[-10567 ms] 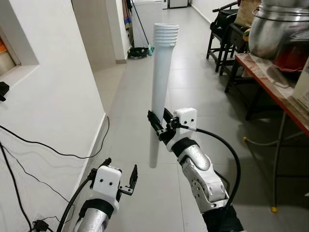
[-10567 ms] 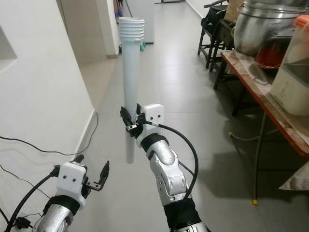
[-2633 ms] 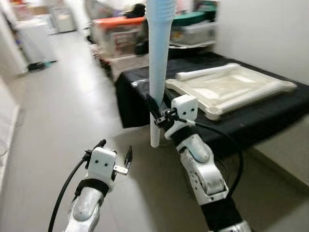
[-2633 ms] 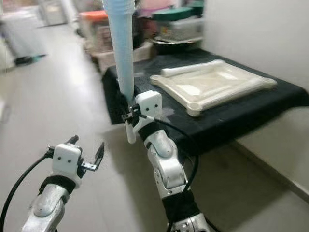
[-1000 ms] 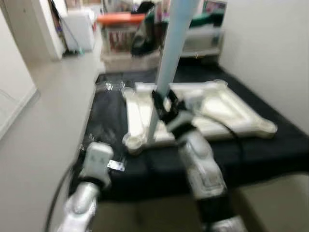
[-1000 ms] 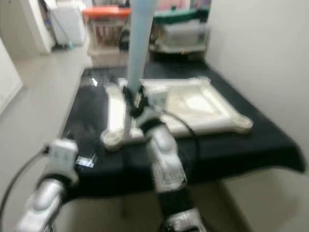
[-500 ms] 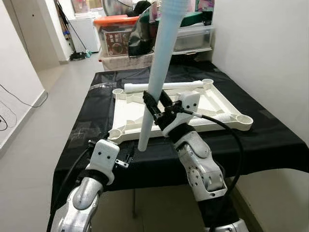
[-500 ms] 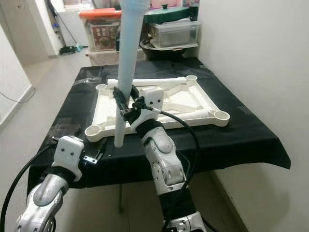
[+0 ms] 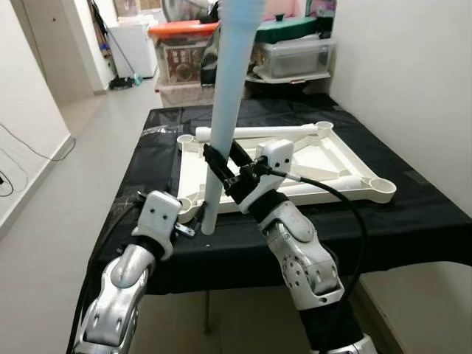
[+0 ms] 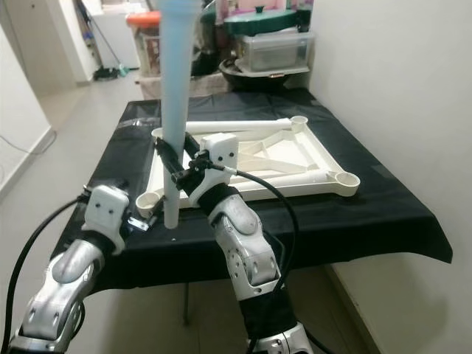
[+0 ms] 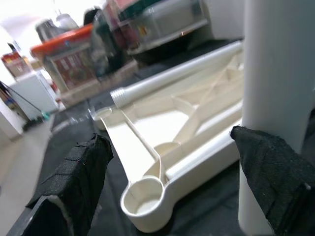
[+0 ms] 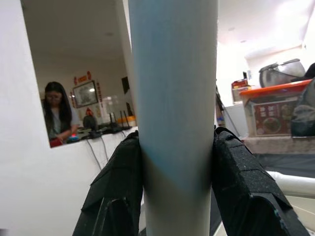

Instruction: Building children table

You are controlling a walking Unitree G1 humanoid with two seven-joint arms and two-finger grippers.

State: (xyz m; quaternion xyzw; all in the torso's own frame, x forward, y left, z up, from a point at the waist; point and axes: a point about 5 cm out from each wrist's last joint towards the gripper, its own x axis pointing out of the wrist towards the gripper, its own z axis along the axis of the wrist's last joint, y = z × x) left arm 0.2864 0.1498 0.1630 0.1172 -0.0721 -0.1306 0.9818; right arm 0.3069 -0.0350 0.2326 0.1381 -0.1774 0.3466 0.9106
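So the right gripper (image 9: 221, 168) is clamped around a long white leg (image 9: 221, 110), fingers pressed on either side of it, low down on the tube. The leg stands close to upright with a slight tilt, its long axis running bottom to top of the head views. Its upper end runs off the top of the frame and its plain lower end hangs just above the near edge of the bench (image 9: 413, 214), which is draped in black cloth.

Lying flat on the bench is the tabletop (image 9: 324, 158), upside down, ribs facing up, with a round socket at each corner. The leg's lower end sits just beside the near-left socket (image 11: 142, 194), a bit in front of it and not in it. A second leg (image 9: 258, 133) lies on its side along the far edge of the tabletop, long axis running left to right, threaded end toward the left.

The left gripper (image 11: 172, 182) is spread wide open and holding nothing. It sits at the near-left corner of the bench, with the hanging leg right next to one of its fingers (image 11: 273, 172) and the socket between them in the wrist view.

Behind the bench there are storage boxes (image 9: 184, 55) with an orange lid, and a clear bin (image 9: 295, 57). A person (image 12: 59, 113) sits at a desk through a wall opening.
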